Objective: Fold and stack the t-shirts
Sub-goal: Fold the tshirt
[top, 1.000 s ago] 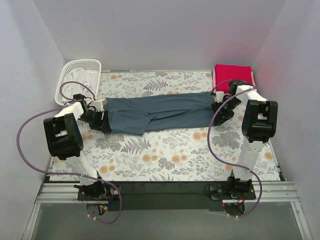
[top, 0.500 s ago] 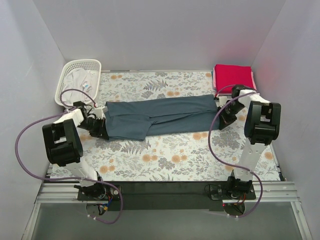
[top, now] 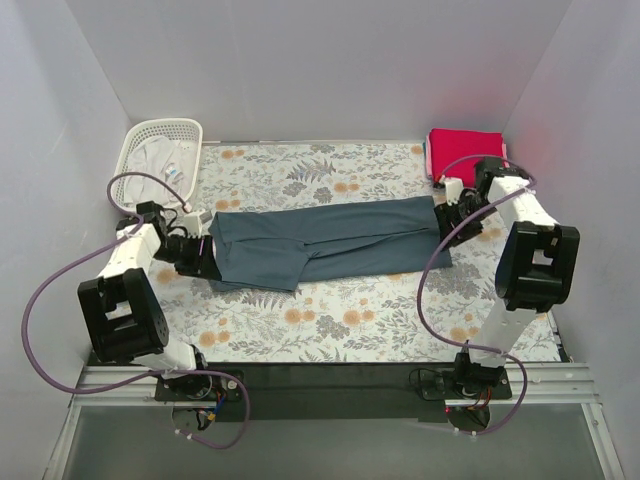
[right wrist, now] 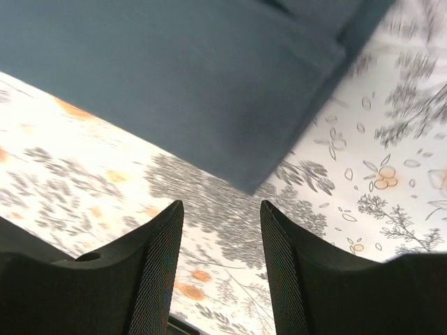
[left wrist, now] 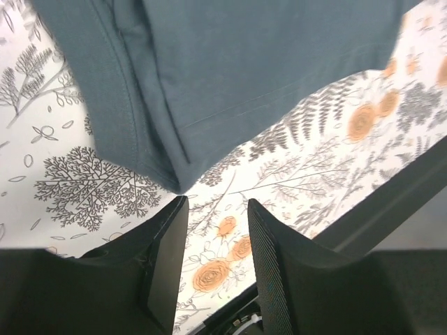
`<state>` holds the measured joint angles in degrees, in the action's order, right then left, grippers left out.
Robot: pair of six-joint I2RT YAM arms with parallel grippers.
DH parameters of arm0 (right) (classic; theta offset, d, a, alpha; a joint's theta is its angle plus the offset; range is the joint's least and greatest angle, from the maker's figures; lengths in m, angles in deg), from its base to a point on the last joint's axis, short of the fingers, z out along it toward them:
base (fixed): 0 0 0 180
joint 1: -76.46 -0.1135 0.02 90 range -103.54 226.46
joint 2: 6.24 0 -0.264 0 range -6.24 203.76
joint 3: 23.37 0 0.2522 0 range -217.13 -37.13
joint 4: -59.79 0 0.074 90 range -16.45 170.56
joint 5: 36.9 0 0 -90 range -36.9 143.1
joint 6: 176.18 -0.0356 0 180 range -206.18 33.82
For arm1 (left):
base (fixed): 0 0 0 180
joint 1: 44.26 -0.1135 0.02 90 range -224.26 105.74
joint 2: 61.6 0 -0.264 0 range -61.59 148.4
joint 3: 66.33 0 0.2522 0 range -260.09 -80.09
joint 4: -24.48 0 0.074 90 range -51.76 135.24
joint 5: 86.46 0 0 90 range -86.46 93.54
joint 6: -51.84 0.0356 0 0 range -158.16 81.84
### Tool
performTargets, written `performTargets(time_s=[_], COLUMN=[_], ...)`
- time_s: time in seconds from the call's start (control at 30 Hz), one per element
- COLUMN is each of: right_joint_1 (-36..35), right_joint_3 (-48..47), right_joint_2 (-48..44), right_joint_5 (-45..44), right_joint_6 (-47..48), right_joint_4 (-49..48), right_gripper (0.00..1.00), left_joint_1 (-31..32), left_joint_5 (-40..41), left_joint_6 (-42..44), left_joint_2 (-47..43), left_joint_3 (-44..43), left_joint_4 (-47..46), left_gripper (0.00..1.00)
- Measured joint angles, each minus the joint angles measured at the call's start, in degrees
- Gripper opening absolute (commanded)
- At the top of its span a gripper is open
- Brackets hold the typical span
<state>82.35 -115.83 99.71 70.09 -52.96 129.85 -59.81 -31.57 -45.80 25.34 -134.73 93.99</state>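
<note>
while the dark slate blue cloth t-shirt lies as a long band across the middle of the desk, the left gripper and right gripper, fingers parted and empty, should leave its ends lying, the right one going next to the middle of the cloth.

- The left arm has white tubular links joined by boxy black joint housings, and stands at the left end of the flat black base plate.
- The right arm, at that plate's right end, has the same white links and black housings.
- A thin purple cable loops out beyond the plate's left end, and a second purple cable curves above its right end.
- The left gripper has matte black fingers with finely ribbed inner faces.
- The right gripper has black fingers with rounded tips and a mesh-like grip texture.
</note>
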Motion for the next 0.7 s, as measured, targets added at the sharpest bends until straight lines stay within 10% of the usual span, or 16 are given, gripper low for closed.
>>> performTargets(time_s=[0.23,0.7], right_joint_1=[-13.94,-50.03], right_joint_3=[-3.02,12.09], right_joint_2=[-8.87,-6.58], right_joint_5=[12.57,23.23], right_joint_6=[-8.04,-43.98], right_joint_4=[-2.16,-38.86], right_gripper=[0.53,0.59], left_joint_1=[-0.02,0.0], left_joint_5=[-4.76,-6.05], left_joint_6=[-4.46,-13.16], left_joint_2=[-0.7,3.76], left_joint_3=[-4.04,-3.82], left_joint_4=[1.79,0.68], left_gripper=[0.39,0.38])
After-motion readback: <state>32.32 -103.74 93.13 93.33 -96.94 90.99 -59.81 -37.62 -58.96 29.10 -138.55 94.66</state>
